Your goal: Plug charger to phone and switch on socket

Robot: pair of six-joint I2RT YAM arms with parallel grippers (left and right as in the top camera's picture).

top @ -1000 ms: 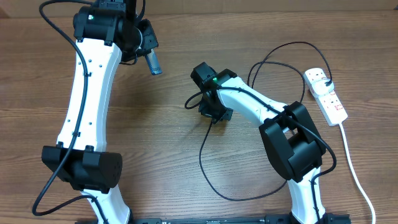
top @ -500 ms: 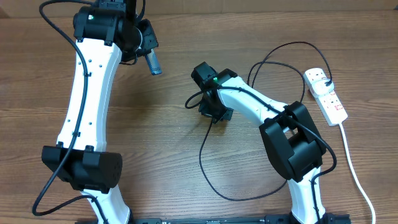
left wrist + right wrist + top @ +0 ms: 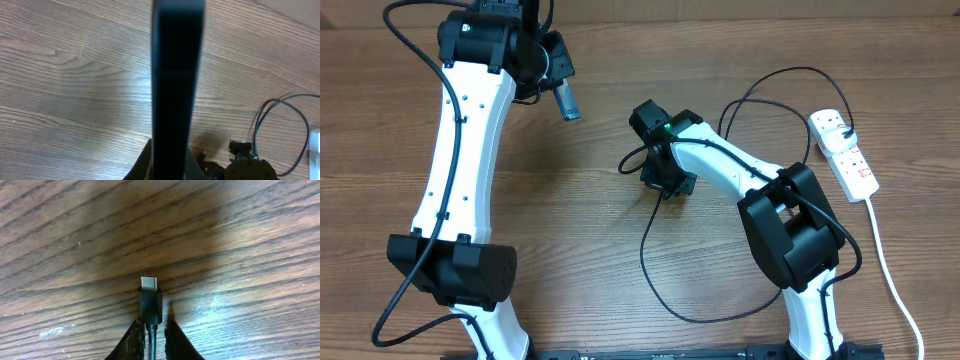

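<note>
In the overhead view my left gripper (image 3: 558, 88) is raised at the back left, shut on the phone (image 3: 566, 104), whose bluish end sticks out below the fingers. The left wrist view shows the phone (image 3: 177, 75) edge-on as a dark slab between the jaws of the left gripper (image 3: 170, 165). At the table's middle, my right gripper (image 3: 665, 184) is shut on the charger (image 3: 650, 250). In the right wrist view the charger's plug tip (image 3: 150, 283) juts out ahead of the right gripper (image 3: 152, 326), just over the wood. The socket (image 3: 847, 155) lies at the far right.
The charger's black cable loops from the right gripper over the table, under the right arm's elbow and up to the socket. A thick white cord (image 3: 890, 270) runs from the socket toward the front right edge.
</note>
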